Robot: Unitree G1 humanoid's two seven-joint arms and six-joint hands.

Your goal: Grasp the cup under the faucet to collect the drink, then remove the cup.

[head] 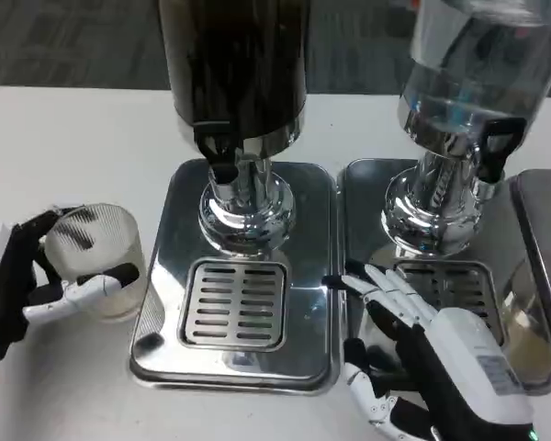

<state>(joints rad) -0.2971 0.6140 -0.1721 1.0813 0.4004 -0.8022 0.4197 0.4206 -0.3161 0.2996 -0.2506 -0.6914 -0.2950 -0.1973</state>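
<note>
The left hand is clamped around the clear ribbed cup, which stands on the white table just left of the dark dispenser's drip tray, well off from under its faucet. So either the filling is yet to come or the cup has been removed; a pale tint low in the cup hints at drink, but I cannot tell. The right hand holds nothing, fingers apart, lying right of that tray over the second tray of the clear dispenser, its lower part cut off by the frame edge.
</note>
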